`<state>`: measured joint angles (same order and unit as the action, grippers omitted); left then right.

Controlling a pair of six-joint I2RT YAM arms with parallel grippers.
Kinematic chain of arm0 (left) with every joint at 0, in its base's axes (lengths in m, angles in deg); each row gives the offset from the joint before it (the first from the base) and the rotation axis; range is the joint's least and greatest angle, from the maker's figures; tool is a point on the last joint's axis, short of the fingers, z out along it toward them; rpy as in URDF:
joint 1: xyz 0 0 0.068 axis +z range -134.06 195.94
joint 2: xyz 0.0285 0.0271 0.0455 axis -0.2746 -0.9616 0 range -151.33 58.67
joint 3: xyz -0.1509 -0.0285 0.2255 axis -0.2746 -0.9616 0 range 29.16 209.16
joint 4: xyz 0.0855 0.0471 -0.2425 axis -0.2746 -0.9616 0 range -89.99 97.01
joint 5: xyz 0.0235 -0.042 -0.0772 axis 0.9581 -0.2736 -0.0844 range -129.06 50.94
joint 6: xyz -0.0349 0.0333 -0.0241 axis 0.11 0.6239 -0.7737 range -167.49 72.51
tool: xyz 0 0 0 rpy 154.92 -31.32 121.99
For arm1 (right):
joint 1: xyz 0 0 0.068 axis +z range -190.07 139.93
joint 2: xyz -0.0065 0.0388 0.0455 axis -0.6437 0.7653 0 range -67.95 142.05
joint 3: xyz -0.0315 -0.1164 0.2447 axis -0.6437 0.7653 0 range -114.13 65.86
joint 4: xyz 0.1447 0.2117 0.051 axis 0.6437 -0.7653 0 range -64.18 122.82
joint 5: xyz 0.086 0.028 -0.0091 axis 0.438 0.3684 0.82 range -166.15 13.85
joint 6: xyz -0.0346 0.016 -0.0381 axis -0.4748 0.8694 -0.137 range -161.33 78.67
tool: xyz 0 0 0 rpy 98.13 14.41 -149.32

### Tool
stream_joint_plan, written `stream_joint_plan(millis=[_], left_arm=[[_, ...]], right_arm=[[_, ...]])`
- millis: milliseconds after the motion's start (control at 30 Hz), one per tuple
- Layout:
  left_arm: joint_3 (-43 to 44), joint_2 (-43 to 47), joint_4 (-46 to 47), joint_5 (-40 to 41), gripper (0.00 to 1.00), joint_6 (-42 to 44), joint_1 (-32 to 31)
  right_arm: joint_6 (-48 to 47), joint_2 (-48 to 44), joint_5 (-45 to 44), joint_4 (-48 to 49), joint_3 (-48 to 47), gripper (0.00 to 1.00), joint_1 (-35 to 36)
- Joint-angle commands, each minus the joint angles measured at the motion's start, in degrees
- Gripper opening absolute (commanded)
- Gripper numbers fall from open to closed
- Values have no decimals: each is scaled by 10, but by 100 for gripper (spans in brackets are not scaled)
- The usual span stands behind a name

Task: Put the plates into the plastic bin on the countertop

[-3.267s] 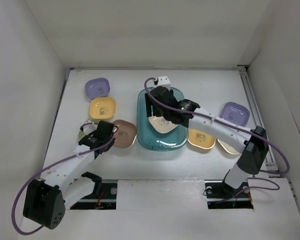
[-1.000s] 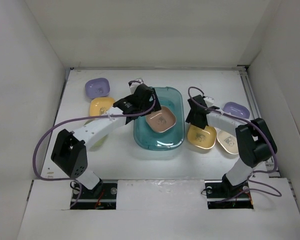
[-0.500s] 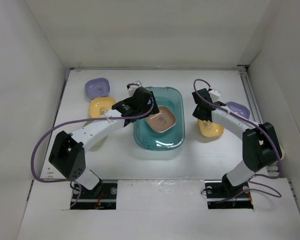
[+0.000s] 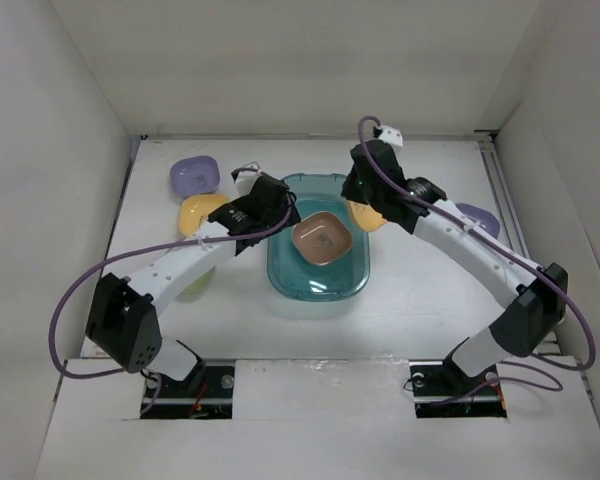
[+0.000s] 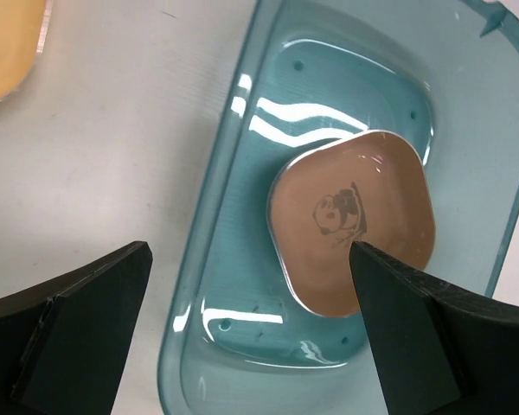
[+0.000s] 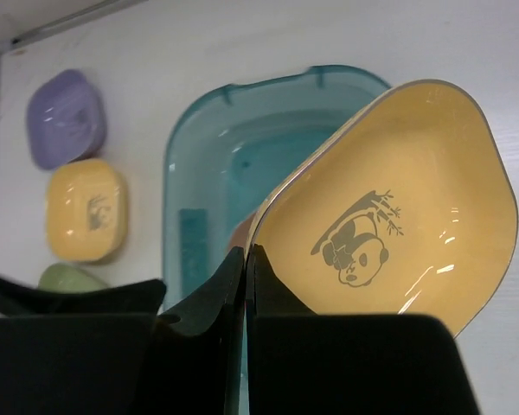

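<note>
CHANGE: right gripper (image 6: 245,255) now clamped shut on orange-yellow plate (image 6: 389,216), carried off the tabletop (image 4: 430,300) to upper-right rim of plastic bin (image 4: 320,290) | left gripper (image 5: 246,251) spread wide, empty, backed toward the bin's left rim | pink-brown plate (image 4: 322,238) lies centre of bin | MEANING: next plate looks ready to drop.

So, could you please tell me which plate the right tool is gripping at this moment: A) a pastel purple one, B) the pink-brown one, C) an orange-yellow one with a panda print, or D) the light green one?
C: the right wrist view shows the shut right tool pinching the rim of the orange-yellow rounded-square plastic plate.
</note>
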<state>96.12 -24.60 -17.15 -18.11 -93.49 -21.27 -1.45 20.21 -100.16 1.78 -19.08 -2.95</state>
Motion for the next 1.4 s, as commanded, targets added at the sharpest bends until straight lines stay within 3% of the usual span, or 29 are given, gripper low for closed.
stream_joint_plan(millis=[0, 300, 367, 500, 600, 633, 733, 767, 833, 900, 1000, 1100, 1133, 1267, 1367], left_arm=[[3, 40, -43, 53, 100, -29, 11], [-44, 123, -78, 63, 100, -59, 159], [-63, 156, -69, 23, 100, -30, 213], [-70, 173, -63, 17, 100, 8, 259], [-70, 180, -63, 17, 100, 20, 259], [-70, 180, -69, 17, 100, 21, 259], [-75, 180, -62, -4, 100, 32, 259], [-75, 180, -56, -4, 100, 32, 259], [-81, 180, -51, -17, 100, 38, 259], [-81, 180, -46, -24, 100, 38, 259], [-81, 180, -46, -38, 100, 50, 259], [-81, 186, -26, -66, 100, 71, 259], [-87, 186, -26, -81, 100, 72, 259], [-92, 186, -15, -93, 100, 79, 253], [-97, 186, -10, -99, 100, 79, 246]], right_arm=[[-24, 21, -16, -23, -51, 0, 50], [29, 146, -18, -20, -120, 0, 108], [29, 192, -18, -43, -157, 0, 121], [29, 258, -38, -93, -230, 1, 142], [18, 272, -69, -128, -255, 22, 155], [10, 277, -76, -135, -255, 40, 161], [5, 272, -110, -142, -249, 61, 167], [5, 257, -118, -148, -249, 74, 173], [5, 236, -149, -155, -225, 74, 179], [10, 175, -178, -147, -191, 84, 179], [-17, 72, -160, -86, -87, 87, 119], [-53, 1, -105, -48, 0, 87, -1], [-63, -10, -83, -41, 27, 87, -60], [-89, -17, -42, -39, 42, 87, -177], [-95, -2, -31, -39, 58, 87, -234]])
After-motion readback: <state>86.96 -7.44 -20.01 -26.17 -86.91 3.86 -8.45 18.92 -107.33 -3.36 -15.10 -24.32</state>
